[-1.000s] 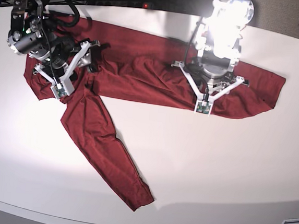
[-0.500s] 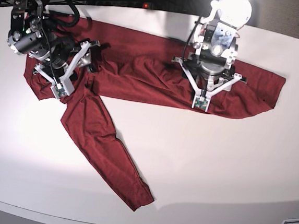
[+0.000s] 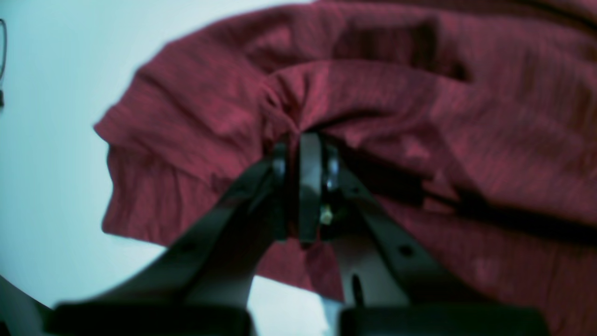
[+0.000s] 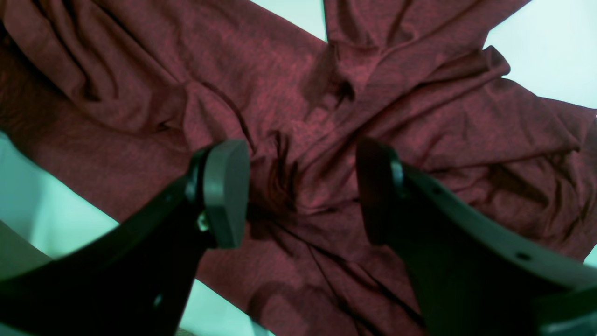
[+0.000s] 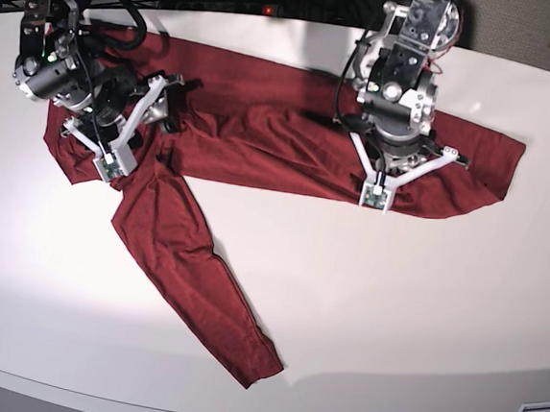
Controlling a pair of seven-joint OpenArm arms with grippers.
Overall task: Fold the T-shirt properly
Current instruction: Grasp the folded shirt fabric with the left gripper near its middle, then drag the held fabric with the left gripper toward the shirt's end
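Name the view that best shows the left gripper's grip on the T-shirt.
The left wrist view: the left gripper has its jaws shut on a bunched fold of the T-shirt. Base shows it small, from above. Right wrist shows only other cloth.

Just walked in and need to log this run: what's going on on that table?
A two-armed robot is working on a dark red long-sleeved T-shirt lying crumpled and unfolded across a white table. The left gripper is shut, pinching a bunched fold of the cloth near its lower edge. The right gripper is open, its fingers on either side of a wrinkled patch where a sleeve meets the body. One sleeve trails toward the table's front edge. No fold is made yet.
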